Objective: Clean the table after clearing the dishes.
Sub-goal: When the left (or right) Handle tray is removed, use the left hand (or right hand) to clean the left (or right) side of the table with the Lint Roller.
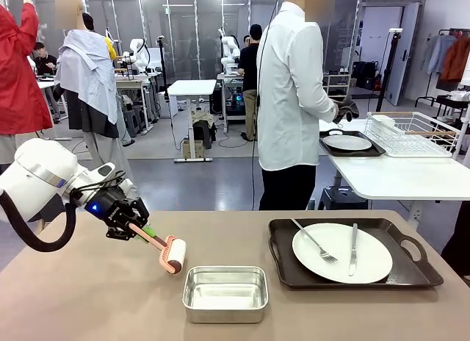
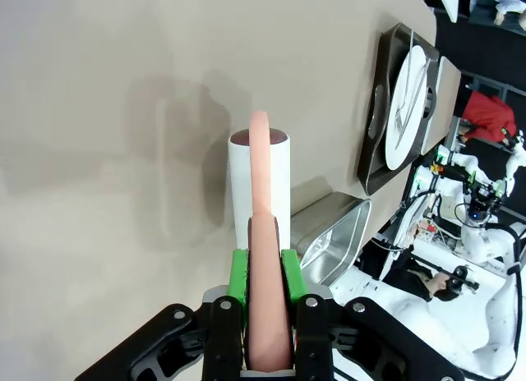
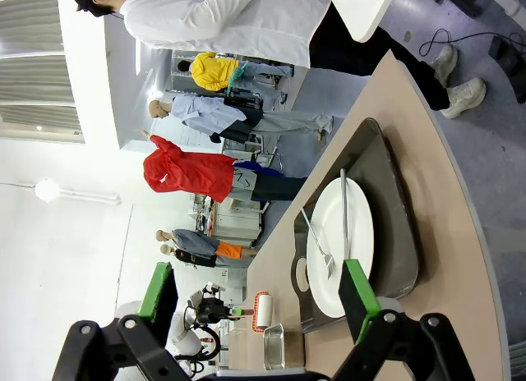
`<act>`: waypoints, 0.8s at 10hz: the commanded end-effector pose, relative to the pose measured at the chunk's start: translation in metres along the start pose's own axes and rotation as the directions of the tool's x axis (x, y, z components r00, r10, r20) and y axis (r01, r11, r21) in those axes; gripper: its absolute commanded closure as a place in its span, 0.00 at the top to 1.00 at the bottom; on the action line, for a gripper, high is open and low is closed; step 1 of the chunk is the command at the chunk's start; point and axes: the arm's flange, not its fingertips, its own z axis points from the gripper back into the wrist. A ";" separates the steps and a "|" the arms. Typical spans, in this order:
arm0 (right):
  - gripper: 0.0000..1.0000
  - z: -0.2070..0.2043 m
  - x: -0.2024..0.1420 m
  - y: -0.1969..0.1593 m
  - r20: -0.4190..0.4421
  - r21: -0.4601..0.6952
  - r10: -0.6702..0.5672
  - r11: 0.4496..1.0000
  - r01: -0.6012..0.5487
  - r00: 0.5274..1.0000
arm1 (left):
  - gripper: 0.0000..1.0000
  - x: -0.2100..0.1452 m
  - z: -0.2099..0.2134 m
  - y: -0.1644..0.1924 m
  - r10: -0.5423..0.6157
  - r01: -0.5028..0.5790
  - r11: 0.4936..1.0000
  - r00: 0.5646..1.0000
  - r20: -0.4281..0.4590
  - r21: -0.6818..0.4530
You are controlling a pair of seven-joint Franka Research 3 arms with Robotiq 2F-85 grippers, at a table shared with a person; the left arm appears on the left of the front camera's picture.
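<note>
Surface (image 1: pixel 95 304): brownish top, spans the whole front view. A person (image 1: pixel 290 98) in a white shirt stands beyond its far edge, turned toward a white table (image 1: pixel 396 181) behind. That table carries a wire rack (image 1: pixel 415 131) and a second tray (image 1: pixel 328 135) with a second plate (image 1: pixel 347 142) on it.

On the right part of the surface we log a dark handled tray (image 1: pixel 411 276). A round white plate (image 1: pixel 367 266) lies in it, with a fork (image 1: pixel 316 242) and a knife (image 1: pixel 353 250) resting on the plate, well apart from each other.

A shiny steel tin (image 1: pixel 225 294) sits near the front edge. It lies between the tray and the lint roller (image 1: pixel 173 256), just beside the roller's white drum.

Left claw (image 1: pixel 134 227): clamped on the roller's pink handle, green pads on both sides of it. The handle slopes down to the drum. We cannot tell whether the drum touches the surface.

Right claw (image 3: pixel 255 292): fingers spread wide, nothing between them, looking toward the tray and plate.
</note>
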 end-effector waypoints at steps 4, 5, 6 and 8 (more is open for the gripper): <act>1.00 0.001 0.000 0.003 0.011 0.014 -0.003 1.000 0.003 1.000 | 0.21 0.014 -0.007 0.049 -0.040 0.041 0.996 0.999 0.017 -0.079; 1.00 0.001 0.000 0.003 0.011 0.014 -0.003 1.000 0.003 1.000 | 0.21 0.015 -0.007 0.059 -0.052 0.052 0.995 0.999 -0.001 -0.082; 1.00 0.001 0.000 0.003 0.011 0.014 -0.003 1.000 0.003 1.000 | 0.21 0.016 -0.003 0.065 -0.074 0.072 0.994 0.997 -0.024 -0.086; 1.00 0.001 0.000 0.003 0.011 0.014 -0.003 1.000 0.003 1.000 | 0.21 0.018 0.017 0.076 -0.083 0.083 0.992 0.997 -0.003 -0.093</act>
